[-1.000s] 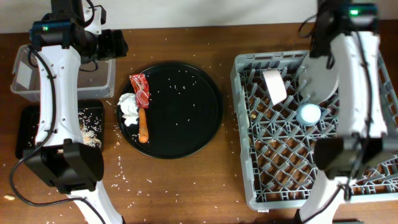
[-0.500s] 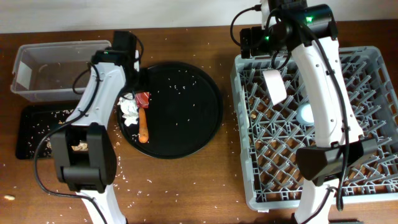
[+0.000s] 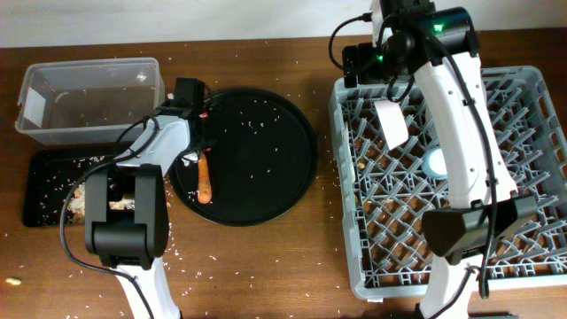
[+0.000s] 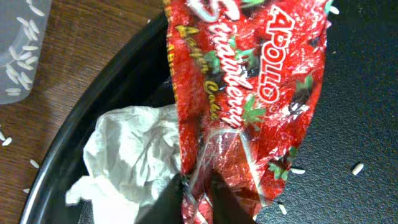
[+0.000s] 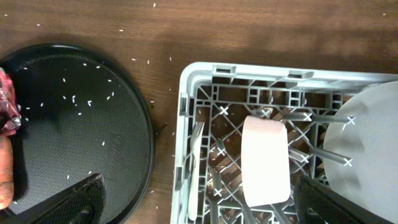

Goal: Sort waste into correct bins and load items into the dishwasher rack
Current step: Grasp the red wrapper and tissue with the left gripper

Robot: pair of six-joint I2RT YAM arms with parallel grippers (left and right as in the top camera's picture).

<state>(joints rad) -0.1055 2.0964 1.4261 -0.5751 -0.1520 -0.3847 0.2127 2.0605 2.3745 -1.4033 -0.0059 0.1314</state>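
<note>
My left gripper (image 4: pixel 198 198) is shut on the lower edge of the red snack wrapper (image 4: pixel 249 93), which lies beside the crumpled white tissue (image 4: pixel 134 155) at the left rim of the round black tray (image 3: pixel 266 159). From overhead the left gripper (image 3: pixel 198 128) covers most of the wrapper; the carrot (image 3: pixel 204 177) lies just below it. My right gripper (image 5: pixel 202 208) hangs open over the dishwasher rack's (image 3: pixel 345 177) far left corner, holding nothing. In the rack stand the cream bowl (image 5: pixel 265 160) on edge, the grey plate (image 5: pixel 367 143) and the blue cup (image 3: pixel 436 162).
The clear tub (image 3: pixel 89 97) sits at the far left, with the shallow black tray (image 3: pixel 49 182) holding beige food scraps (image 3: pixel 89 190) in front of it. Rice grains are scattered over the wood and the round tray. A pale fork (image 5: pixel 194 168) leans in the rack's left side.
My left arm swung from over the clear tub down to the round tray's left rim and closed on the wrapper. The right arm moved to the rack's far left corner.
</note>
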